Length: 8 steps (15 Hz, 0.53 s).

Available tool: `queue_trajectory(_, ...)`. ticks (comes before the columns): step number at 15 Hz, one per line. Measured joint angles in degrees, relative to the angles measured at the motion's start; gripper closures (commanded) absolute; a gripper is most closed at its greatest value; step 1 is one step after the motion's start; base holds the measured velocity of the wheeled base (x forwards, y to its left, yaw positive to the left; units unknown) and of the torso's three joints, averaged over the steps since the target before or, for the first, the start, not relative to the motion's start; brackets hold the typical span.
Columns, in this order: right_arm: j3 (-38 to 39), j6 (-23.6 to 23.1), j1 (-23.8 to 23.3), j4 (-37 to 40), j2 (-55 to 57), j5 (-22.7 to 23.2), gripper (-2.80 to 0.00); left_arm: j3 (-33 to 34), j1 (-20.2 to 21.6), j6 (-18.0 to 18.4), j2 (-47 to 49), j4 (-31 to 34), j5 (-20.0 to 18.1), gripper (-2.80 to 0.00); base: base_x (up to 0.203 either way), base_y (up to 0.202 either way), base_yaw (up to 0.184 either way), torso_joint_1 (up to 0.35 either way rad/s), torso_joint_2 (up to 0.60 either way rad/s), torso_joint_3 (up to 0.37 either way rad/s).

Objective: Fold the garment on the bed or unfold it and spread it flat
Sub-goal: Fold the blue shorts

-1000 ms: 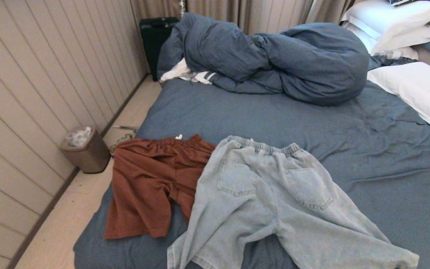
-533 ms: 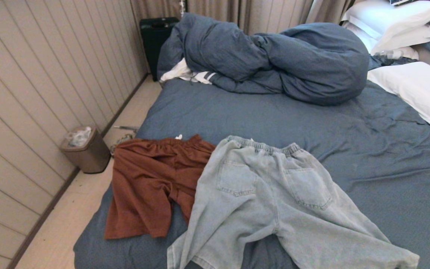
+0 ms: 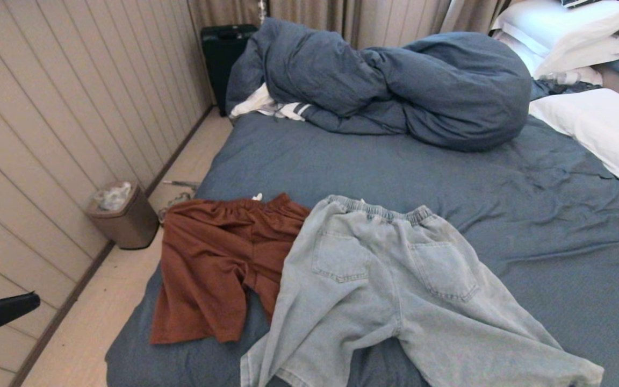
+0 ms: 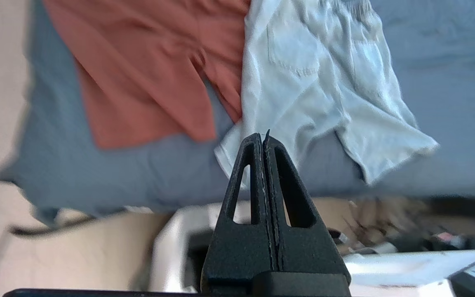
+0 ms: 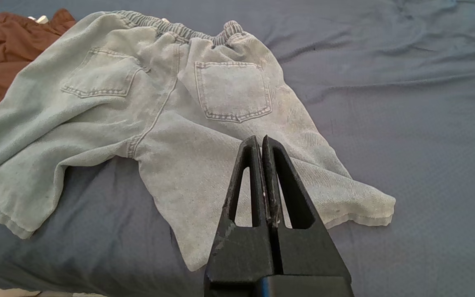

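Light-blue denim shorts lie spread back-side up on the near part of the bed, their left edge overlapping rust-brown shorts. My left gripper shows at the lower left edge of the head view, over the floor and well left of both garments. In the left wrist view it is shut and empty, with the denim shorts and rust shorts beyond its tips. My right gripper is shut and empty above a denim leg.
A bunched blue duvet fills the far part of the bed, with white pillows at the right. On the floor to the left stand a small bin and a dark suitcase by the panelled wall.
My left gripper has come into the head view at the lower left edge. Both garments lie as before, and the view has not shifted.
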State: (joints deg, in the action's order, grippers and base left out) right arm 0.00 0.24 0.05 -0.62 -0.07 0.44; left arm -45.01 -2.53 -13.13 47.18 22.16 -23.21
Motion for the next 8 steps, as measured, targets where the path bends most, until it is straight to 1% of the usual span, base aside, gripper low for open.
queue_trajectory(2,0.00,-0.24,-0.02,-0.15,0.00,0.13,0.00,1.31,-0.84,-0.38,2.32,0.00,-0.54,0.00,0.000,0.000,0.000,0.000,0.00,0.000)
queue_trajectory(4,0.00,-0.27,0.00,-0.17,0.00,0.16,0.00,2.23,-2.88,-0.40,3.89,-0.01,-1.36,0.00,0.000,0.000,0.000,0.000,0.00,0.000)
queue_trajectory(7,-0.07,-0.29,-0.02,0.26,0.00,0.16,0.00,2.52,-8.79,-0.56,6.23,-0.09,-1.40,0.00,0.000,0.000,0.000,0.000,0.00,0.000)
queue_trajectory(8,-0.48,-0.31,-0.05,1.58,0.00,0.09,0.00,2.13,-10.49,-0.71,7.60,-0.44,-1.32,0.00,0.000,0.000,0.000,0.000,0.00,0.000)
